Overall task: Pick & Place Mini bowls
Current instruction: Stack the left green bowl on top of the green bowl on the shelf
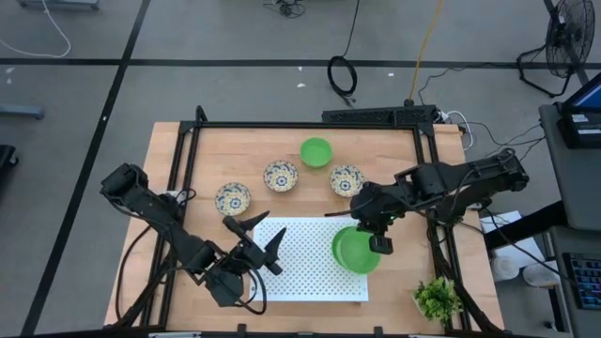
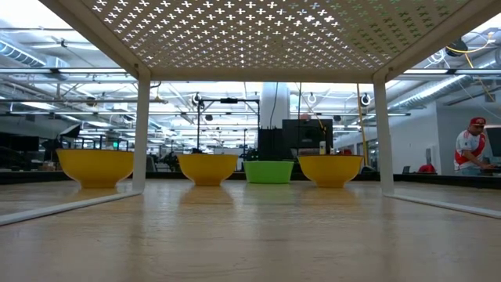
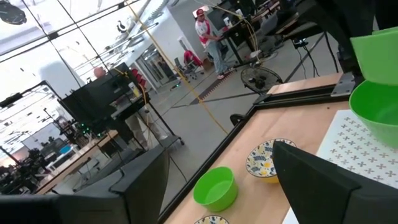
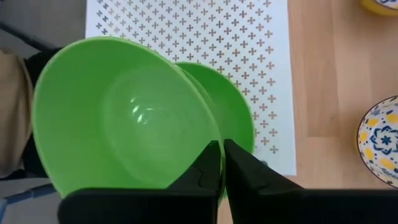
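The right gripper [image 4: 222, 163] is pinched on the rim of a green bowl [image 4: 124, 118], held tilted over a second green bowl [image 4: 233, 112] on the white perforated platform [image 1: 300, 253]; both wrist views separate these 2. The left gripper [image 1: 263, 237] hovers spread wide, empty, over the platform's back-left part. Farther back sit 3 floral bowls [image 1: 280, 175] and a third green bowl [image 1: 315, 151]. No writing is readable.

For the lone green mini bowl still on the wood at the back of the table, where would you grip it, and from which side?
Grip the thin rim of the green mini bowl, one finger inside and one outside, coming straight down from above. It sits upright and open, apart from the patterned bowls, so the rim is free all round. The right gripper holds another green bowl that way.
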Tool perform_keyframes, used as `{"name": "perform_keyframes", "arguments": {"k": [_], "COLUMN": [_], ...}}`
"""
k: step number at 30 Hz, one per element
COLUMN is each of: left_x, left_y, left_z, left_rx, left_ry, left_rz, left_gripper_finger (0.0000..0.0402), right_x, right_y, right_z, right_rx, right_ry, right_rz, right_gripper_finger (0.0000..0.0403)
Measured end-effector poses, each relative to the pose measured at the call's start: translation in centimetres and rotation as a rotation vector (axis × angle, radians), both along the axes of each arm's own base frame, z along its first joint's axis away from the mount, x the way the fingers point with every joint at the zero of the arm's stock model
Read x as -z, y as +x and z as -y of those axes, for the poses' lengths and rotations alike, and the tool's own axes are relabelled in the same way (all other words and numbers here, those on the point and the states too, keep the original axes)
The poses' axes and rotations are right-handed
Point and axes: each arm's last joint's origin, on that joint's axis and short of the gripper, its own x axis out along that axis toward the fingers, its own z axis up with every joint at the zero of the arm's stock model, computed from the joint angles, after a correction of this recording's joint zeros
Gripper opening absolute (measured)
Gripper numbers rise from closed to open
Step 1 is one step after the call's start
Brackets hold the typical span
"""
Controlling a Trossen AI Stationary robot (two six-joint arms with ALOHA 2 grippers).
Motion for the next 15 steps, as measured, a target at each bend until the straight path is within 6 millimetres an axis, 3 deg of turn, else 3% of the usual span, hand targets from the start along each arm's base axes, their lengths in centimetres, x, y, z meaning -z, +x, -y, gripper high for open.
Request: {"name": "perform_keyframes", "arguments": {"k": [15], "left_x": [-0.01], "left_y": [0.00], "left_z": [0.00], "left_rx": [0.000], "left_ry": [0.000], "left_rz": [0.001], "left_gripper_finger": [0.0281], "right_x": [-0.30], "right_y": [-0.14], "right_z": [0.04], "right_rx": [0.021], "right_ry": [0.017], "right_rz": [0.017], "right_gripper_finger": [0.0120]}}
